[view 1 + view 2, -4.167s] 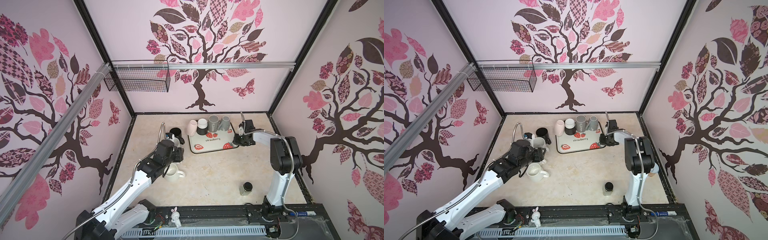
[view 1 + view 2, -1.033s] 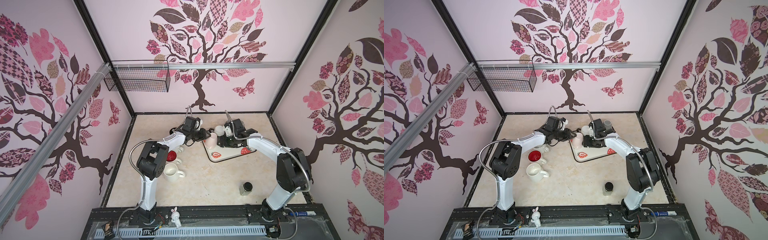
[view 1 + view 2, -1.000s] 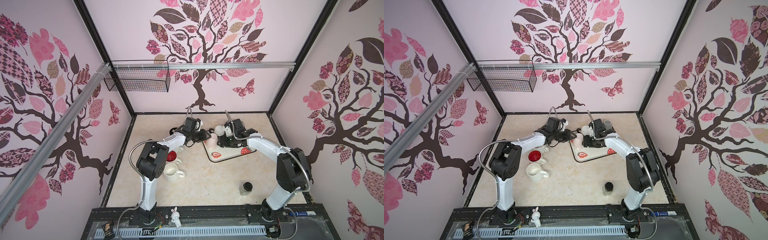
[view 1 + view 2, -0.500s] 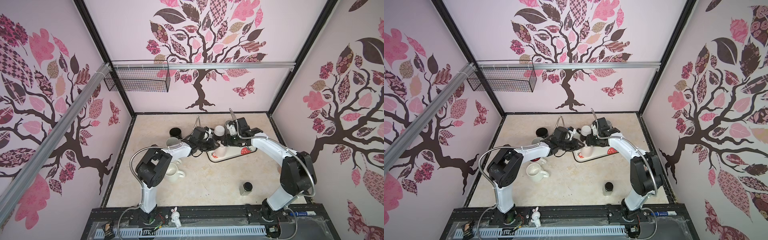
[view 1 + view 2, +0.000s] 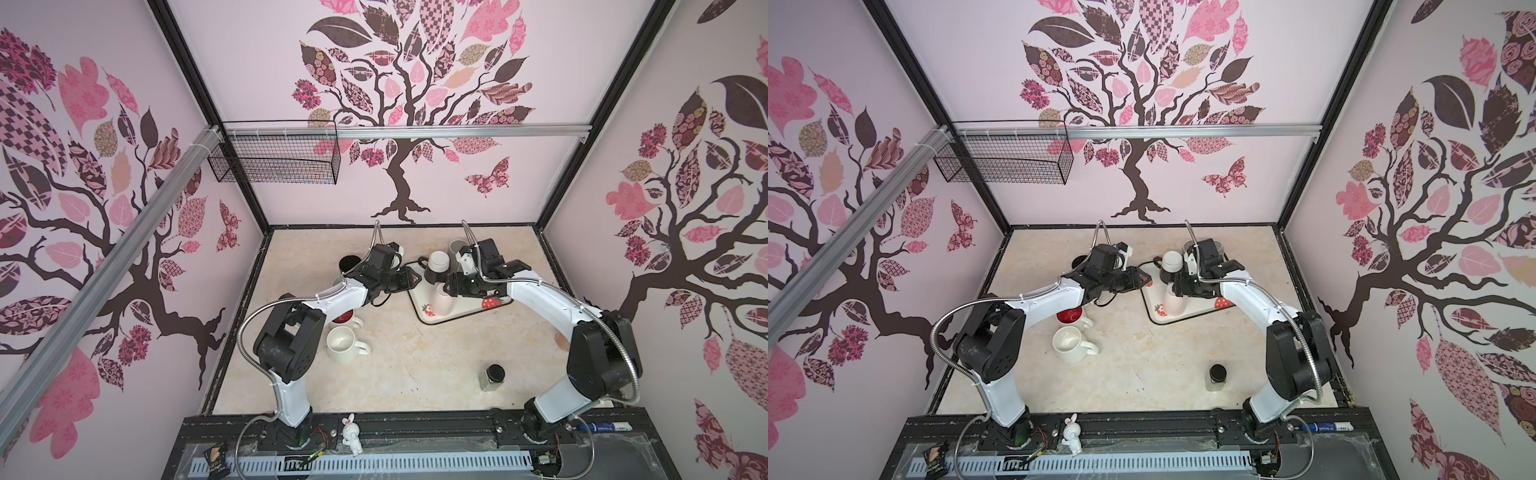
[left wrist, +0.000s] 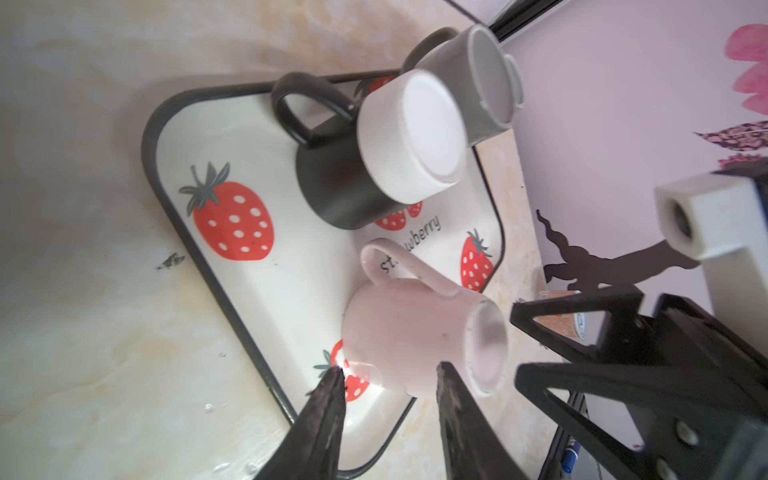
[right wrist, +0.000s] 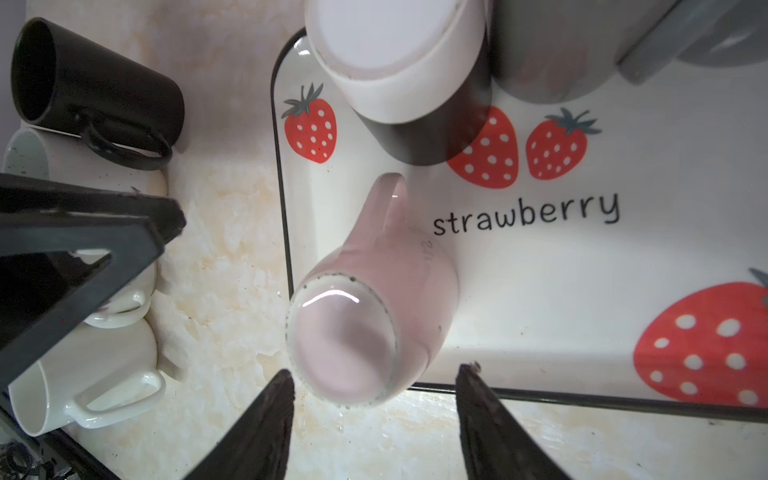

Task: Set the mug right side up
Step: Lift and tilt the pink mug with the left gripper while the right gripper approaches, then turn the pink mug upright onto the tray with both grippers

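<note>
Pink mug (image 5: 441, 300): upside down, base up, on the strawberry tray (image 5: 463, 313), by the tray's left edge near its front corner. Tray lies toward the surface's (image 5: 415, 374) rear edge.
Right end effector (image 7: 374, 378): jaws apart, just beside the mug's upturned base, holding nothing.
Left end effector (image 5: 409, 277): at the tray's left edge, near the mug, jaws parted, empty.

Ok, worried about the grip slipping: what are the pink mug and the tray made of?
Pink mug: looks like glazed ceramic, glossy; bright highlight on its upturned base, speckled bare foot ring.
Tray: smooth, shiny printed surface showing reflections; enamel, ceramic or melamine, cannot tell.
</note>
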Controlling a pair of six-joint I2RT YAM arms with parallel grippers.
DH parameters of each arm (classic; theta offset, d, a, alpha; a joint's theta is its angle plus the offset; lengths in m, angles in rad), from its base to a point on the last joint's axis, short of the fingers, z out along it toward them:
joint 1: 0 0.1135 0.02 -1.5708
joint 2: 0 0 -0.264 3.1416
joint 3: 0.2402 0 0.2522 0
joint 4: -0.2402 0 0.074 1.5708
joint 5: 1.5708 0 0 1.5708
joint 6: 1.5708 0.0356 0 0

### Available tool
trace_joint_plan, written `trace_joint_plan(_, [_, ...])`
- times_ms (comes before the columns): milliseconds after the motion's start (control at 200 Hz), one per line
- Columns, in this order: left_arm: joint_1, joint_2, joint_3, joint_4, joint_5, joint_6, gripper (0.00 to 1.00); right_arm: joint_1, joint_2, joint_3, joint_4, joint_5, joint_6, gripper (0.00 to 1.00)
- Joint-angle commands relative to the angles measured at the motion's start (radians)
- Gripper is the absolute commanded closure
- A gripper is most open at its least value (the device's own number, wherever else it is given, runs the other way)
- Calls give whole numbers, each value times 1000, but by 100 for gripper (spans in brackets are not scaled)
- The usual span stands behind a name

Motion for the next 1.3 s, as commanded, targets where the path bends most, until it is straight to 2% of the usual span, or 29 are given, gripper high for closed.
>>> trace_joint_plan(0, [-21, 45, 6, 19, -7, -20, 61, 2, -1, -4, 12, -50, 28, 36])
trace_joint_plan(395, [-158, 86, -94, 253, -74, -232, 63, 2, 185, 173, 15, -160, 29, 36])
trace_joint_plan(500, [-194, 69, -117, 277, -97, -244, 63, 1, 212, 228, -29, -129, 4, 36])
trace_joint_plan(630, [-225, 34, -141, 293, -111, -243, 63, 1, 211, 275, -86, -35, -32, 34])
trace_joint_plan(740, [-214, -19, -176, 279, -141, -213, 63, 1, 192, 281, -107, 18, -43, 34])
trace_joint_plan(940, [-117, -106, -163, 134, -135, -103, 63, 3, 154, 231, -104, -9, -35, 36])
trace_joint_plan(1085, [-88, -53, -26, 1, -147, -19, 60, 9, 123, 181, -72, -5, -21, 36])
trace_joint_plan(1290, [-41, 76, 151, -32, -149, -30, 55, 13, 138, 183, -75, -11, -22, 35])
